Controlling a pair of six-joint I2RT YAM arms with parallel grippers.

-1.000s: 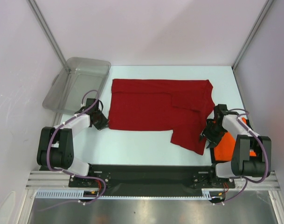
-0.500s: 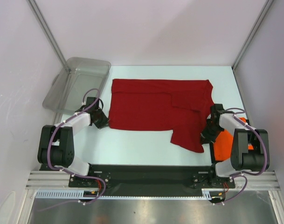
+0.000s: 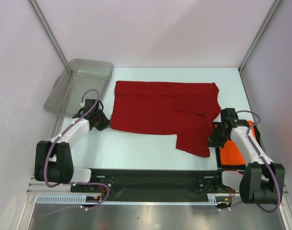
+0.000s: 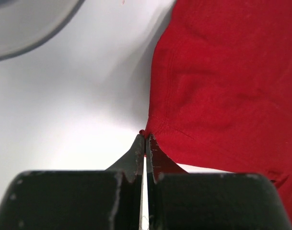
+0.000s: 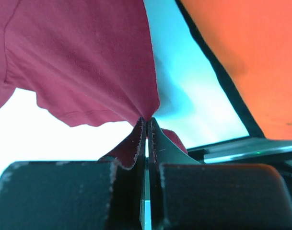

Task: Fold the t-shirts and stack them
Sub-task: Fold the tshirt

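Note:
A dark red t-shirt (image 3: 160,108) lies spread across the middle of the table, one part hanging toward the front right. My left gripper (image 3: 106,125) is shut on the shirt's near-left corner (image 4: 157,124). My right gripper (image 3: 214,139) is shut on the shirt's right edge, pinching a fold of red cloth (image 5: 88,62) between its fingertips. A bright orange t-shirt (image 3: 234,148) lies folded at the table's right front, partly hidden under the right arm; in the right wrist view the orange t-shirt (image 5: 241,52) fills the upper right.
A translucent grey plastic tub (image 3: 78,86) sits at the back left, beyond the left arm. White enclosure walls stand close on both sides. A black base strip (image 3: 150,177) runs along the near edge between the arm mounts.
The right gripper closed onto the red shirt's right edge and the right arm stretched out. The left arm moved slightly forward and up, its corner of the shirt pulled a little.

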